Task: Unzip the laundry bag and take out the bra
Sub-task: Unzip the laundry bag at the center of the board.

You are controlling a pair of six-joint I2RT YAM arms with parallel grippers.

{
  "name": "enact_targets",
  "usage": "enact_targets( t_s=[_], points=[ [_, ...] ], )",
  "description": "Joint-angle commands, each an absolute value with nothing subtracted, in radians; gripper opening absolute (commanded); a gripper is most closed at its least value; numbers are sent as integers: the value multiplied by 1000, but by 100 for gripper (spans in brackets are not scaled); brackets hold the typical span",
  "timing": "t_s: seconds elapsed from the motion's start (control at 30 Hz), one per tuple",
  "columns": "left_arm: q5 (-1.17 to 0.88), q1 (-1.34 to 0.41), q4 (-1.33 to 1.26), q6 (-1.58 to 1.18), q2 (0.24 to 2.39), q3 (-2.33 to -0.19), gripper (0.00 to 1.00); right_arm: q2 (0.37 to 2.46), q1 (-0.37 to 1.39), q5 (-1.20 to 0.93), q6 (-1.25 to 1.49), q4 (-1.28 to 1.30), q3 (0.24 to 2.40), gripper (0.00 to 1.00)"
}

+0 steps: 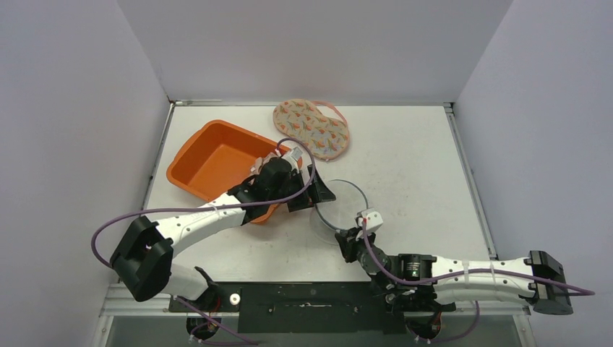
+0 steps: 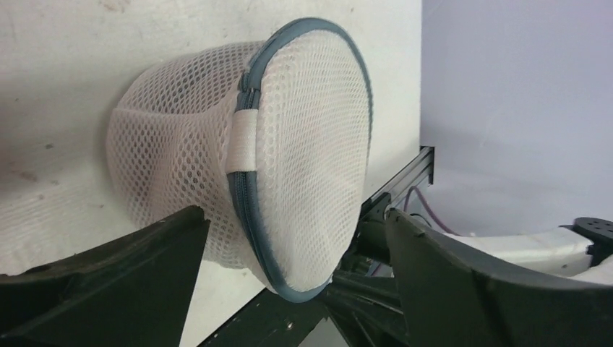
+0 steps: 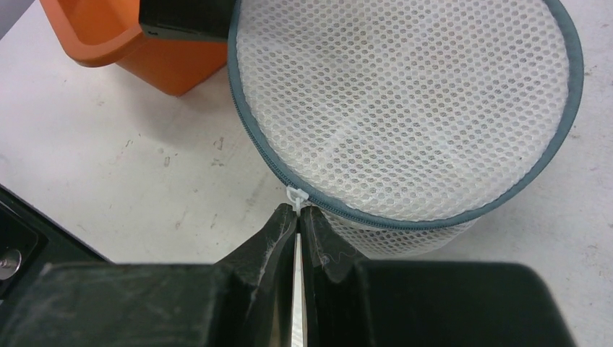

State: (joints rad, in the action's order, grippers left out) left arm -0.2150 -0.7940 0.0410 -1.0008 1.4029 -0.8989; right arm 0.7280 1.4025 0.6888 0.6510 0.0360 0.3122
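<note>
Top view, left to right. Orange plastic tub point(image 1: 217, 160): lies toward the left rear of the white table point(image 1: 412, 166), tilted, with its open side up. Left gripper point(image 1: 320, 191): reaches across the tub's near corner to the mesh laundry bag point(image 1: 343, 208). In the left wrist view its black fingers point(image 2: 137, 271) stand spread wide, one on either side of the bag, with nothing held between them. Patterned fabric piece point(image 1: 311, 127): two joined padded lobes with pink edging, flat on the table behind the tub and the bag, and apart from both.

Mesh laundry bag: a white drum with grey-blue binding, at the table's centre, just right of the tub. A grey zipper point(image 2: 242, 195) follows the rim of its round face and passes under a white fabric tab point(image 2: 244, 141). The zipper is closed wherever it can be seen. The contents cannot be made out through the mesh.

Right gripper point(image 3: 298, 213): at the near edge of the bag, its fingers pressed together and pinching the white zipper pull point(image 3: 295, 195).
</note>
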Motion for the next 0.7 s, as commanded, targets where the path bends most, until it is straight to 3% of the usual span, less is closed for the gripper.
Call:
enact_targets(
  t_s=[0.0, 0.37, 0.67],
  points=[
    [-197, -785, 141, -984, 1346, -908, 97, 782, 1410, 685, 630, -106, 307, 5],
    [-120, -801, 194, -1165, 1025, -635, 96, 981, 1394, 605, 538, -277, 389, 5],
    [-107, -856, 15, -1296, 1099, -616, 100, 1065, 1384, 518, 503, -349, 430, 5]
  ],
)
